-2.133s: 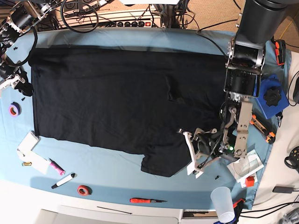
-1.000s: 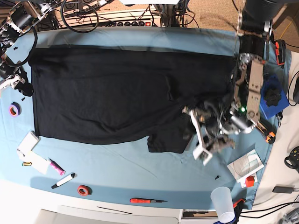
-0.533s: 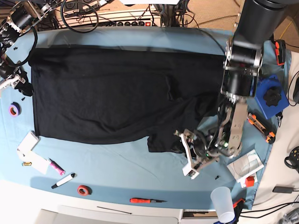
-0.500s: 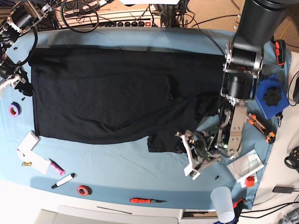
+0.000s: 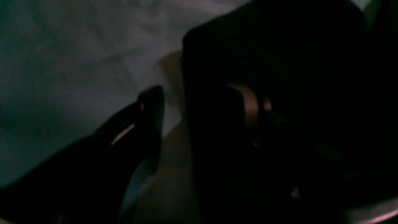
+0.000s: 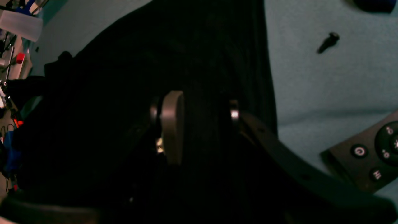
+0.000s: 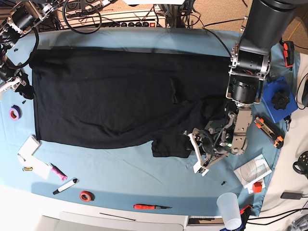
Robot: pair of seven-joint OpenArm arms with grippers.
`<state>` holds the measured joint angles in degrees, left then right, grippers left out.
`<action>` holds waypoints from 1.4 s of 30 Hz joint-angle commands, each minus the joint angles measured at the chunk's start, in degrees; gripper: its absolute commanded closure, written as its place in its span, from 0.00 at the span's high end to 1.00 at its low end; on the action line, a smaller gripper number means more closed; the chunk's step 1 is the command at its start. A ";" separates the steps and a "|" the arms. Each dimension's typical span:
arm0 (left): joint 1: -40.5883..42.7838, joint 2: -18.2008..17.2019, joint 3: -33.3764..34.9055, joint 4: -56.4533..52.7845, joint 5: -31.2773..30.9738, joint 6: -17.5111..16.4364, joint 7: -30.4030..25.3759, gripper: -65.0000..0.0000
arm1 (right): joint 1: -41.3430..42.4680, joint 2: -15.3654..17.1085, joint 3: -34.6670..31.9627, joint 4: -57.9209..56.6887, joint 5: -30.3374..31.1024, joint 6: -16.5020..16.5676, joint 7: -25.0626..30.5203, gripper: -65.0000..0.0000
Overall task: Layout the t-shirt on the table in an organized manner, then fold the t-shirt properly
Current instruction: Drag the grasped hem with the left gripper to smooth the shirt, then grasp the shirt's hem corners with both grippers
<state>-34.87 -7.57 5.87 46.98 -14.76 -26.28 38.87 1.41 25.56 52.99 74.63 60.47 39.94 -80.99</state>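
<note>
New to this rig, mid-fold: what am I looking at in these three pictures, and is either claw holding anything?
It is a two-armed robot at a table with a blue cover. The wide picture looks straight down: a black t-shirt lies spread out, one sleeve bunched near the front. Along the front edge lie a marker, a red tape roll, a screwdriver and a plastic cup. The two dark pictures come from cameras on the wrists. The left gripper, on the right of the wide picture, has its jaws apart at the sleeve's edge. The right gripper sits over the shirt's other end, well above the cloth, part open and holding nothing.
</note>
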 commanded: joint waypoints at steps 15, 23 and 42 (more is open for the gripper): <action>-4.90 1.77 -0.04 0.92 -2.91 -0.57 5.40 0.00 | 2.54 1.60 0.20 0.70 -7.74 0.06 7.56 0.30; -15.61 -0.20 -0.04 0.94 -10.80 -3.17 13.25 0.00 | 10.25 1.73 -11.21 0.63 -21.14 0.06 15.08 0.30; -20.17 -7.50 -0.04 0.94 -20.96 -5.31 18.16 0.00 | 27.52 1.62 -31.23 -22.93 -50.29 -12.50 40.92 0.30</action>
<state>-52.40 -14.66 6.04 46.96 -34.81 -31.57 58.26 27.46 25.69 21.58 50.70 10.09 27.64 -41.30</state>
